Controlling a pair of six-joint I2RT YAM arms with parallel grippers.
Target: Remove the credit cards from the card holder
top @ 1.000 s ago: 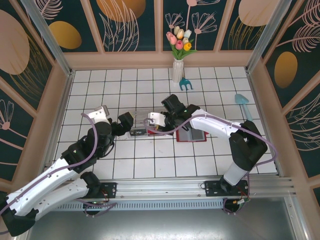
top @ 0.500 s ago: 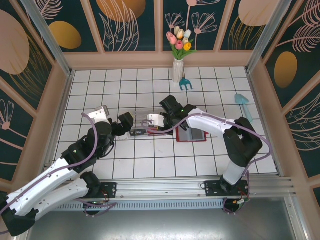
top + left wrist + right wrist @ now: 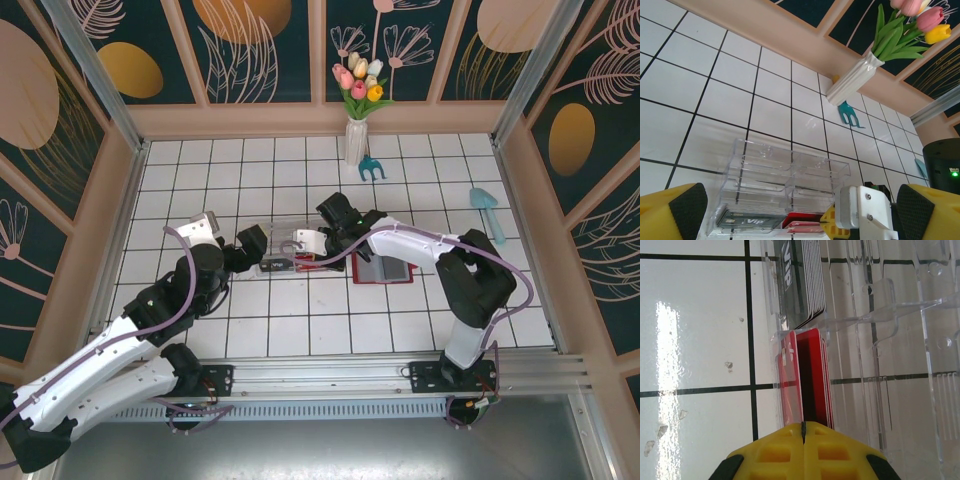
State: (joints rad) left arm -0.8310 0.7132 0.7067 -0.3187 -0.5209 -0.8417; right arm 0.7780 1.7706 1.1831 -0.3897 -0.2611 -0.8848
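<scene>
Right gripper [image 3: 803, 437]: jaws are pressed together. Red credit cards [image 3: 810, 370] are seen directly ahead of its tips, inside the clear plastic box [image 3: 900, 340]; one is possibly pinched. Left gripper [image 3: 801, 210] is spread, with the box just ahead. The card holder [image 3: 383, 270] lies behind the right gripper. Alignment parallel to the slot walls is advised.

A white tiled table [image 3: 270, 330] with dark grout lines is seen. A clear plastic box [image 3: 785, 175] is set on it straight ahead of the left gripper [image 3: 250, 248], and the tip of the right gripper [image 3: 803, 426] is met at its near edge. A red card holder [image 3: 385, 270] is laid flat just behind the right gripper, partly under that arm. Well beyond both grippers a white vase [image 3: 356, 140] is stood by the far wall, with a teal fork-shaped piece [image 3: 372, 167] just beside it. A pale blue scoop [image 3: 487, 208] is laid well apart from the right gripper, past the card holder.
</scene>
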